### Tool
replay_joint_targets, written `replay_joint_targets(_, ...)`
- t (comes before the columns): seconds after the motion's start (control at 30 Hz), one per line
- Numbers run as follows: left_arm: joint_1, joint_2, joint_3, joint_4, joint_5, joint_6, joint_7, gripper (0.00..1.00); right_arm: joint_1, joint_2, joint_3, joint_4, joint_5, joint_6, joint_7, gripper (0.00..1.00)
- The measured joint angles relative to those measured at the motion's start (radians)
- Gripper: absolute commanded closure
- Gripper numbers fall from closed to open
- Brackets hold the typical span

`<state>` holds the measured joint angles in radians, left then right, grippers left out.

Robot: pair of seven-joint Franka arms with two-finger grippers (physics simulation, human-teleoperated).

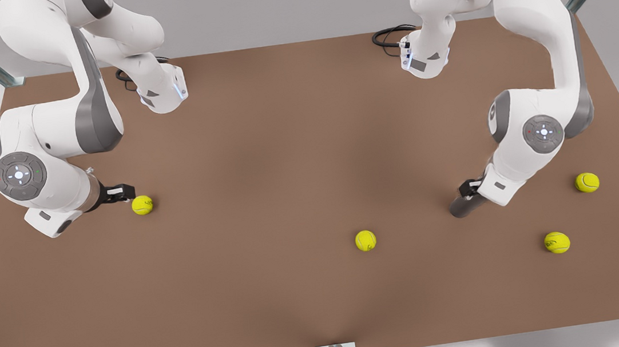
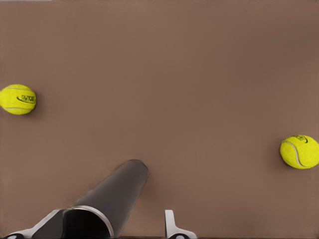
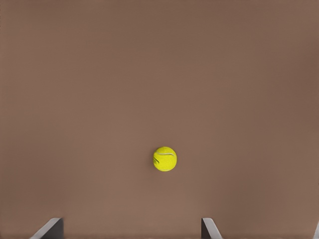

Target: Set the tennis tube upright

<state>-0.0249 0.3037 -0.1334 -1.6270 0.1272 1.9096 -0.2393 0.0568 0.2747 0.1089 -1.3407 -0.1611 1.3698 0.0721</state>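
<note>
The tennis tube (image 1: 464,206) lies on the tabletop (image 1: 260,144) at the front view's right, tilted, its shiny-rimmed end between the spread fingers of the left end effector (image 1: 469,188). The right end effector (image 1: 128,191), fingers apart and empty, sits at the front view's left beside a tennis ball (image 1: 142,205).
</note>
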Motion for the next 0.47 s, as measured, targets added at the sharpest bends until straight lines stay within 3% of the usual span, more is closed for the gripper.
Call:
replay_joint_targets(0.13, -0.004, 0.000, -0.008, 0.216, -0.030, -0.391, 0.016, 0.00, 0.000, 0.000, 0.000, 0.000, 0.000, 0.000, 0.000, 0.00)
replay_joint_targets(0.3, -0.009, -0.102, -0.011, 0.227, -0.056, -0.435, 0.018, 0.00, 0.061, 0.000, 0.000, 0.012, -0.001, 0.018, 0.000, 0.00)
replay_joint_targets(0.47, -0.009, -0.106, -0.018, 0.225, -0.062, -0.435, 0.020, 0.00, 0.083, 0.002, 0.000, 0.054, 0.001, 0.086, -0.004, 0.00)
